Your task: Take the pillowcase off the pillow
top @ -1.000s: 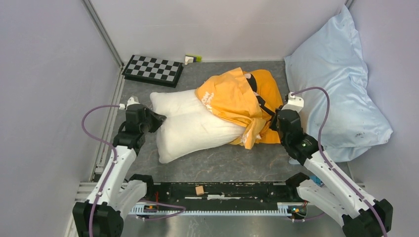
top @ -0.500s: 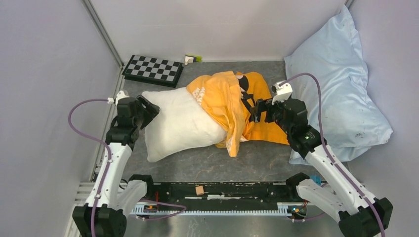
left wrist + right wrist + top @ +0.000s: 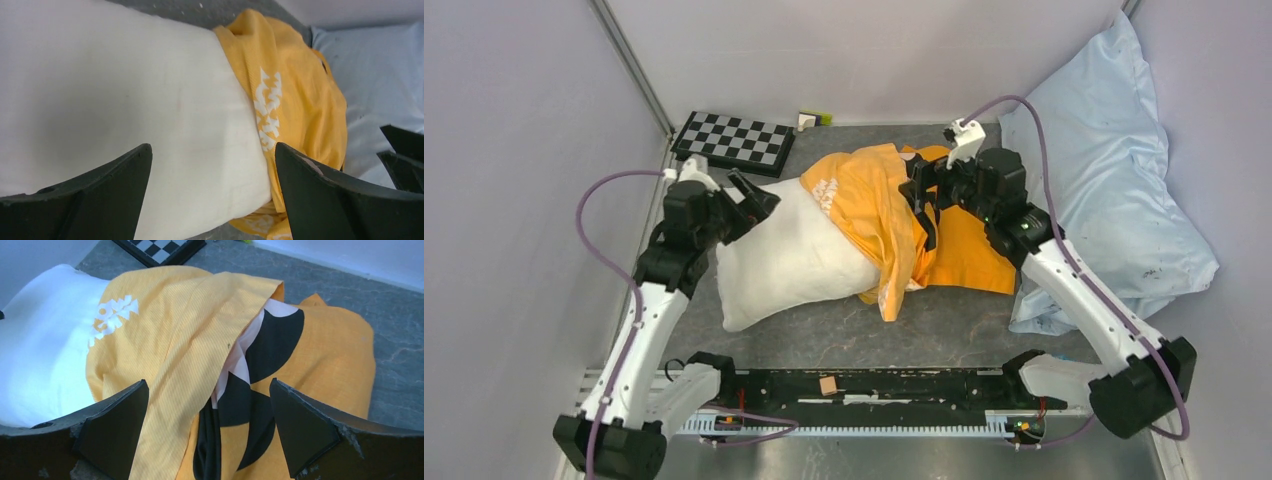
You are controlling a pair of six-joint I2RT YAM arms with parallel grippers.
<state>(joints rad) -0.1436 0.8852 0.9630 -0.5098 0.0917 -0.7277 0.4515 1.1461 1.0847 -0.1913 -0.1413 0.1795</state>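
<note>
Now, from the top view: the white pillow (image 3: 789,260) lies mid-table, its left end bare, its right end inside the bunched orange pillowcase (image 3: 879,205). A second ago the left gripper (image 3: 754,195) pinched the pillow's left edge and the right gripper (image 3: 921,200) gripped the orange cloth nearer me. Both have since let go. The left one has shifted to the pillow's far-left corner, and the right one has swung up and away from me, over the fold in the cover. No more white shows than a second ago. A pale blue pillow (image 3: 1114,180) leans at the right wall, apart from the work.

Left wrist view: the left gripper's (image 3: 212,150) jaws stand wide with nothing between them. The pillow (image 3: 125,100) fills the frame beyond them, and the pillowcase (image 3: 295,105) wraps its far end, white lettering showing.

Right wrist view: the right gripper's (image 3: 207,385) jaws are also wide and empty, hanging above the pillowcase (image 3: 175,340), where a paler flap lies folded over the black print (image 3: 270,345). The pillow (image 3: 45,340) pokes out at left.

I judge this a pause between pulls: the cover is roughly half off, and both grippers need a fresh hold before the next tug.
</note>
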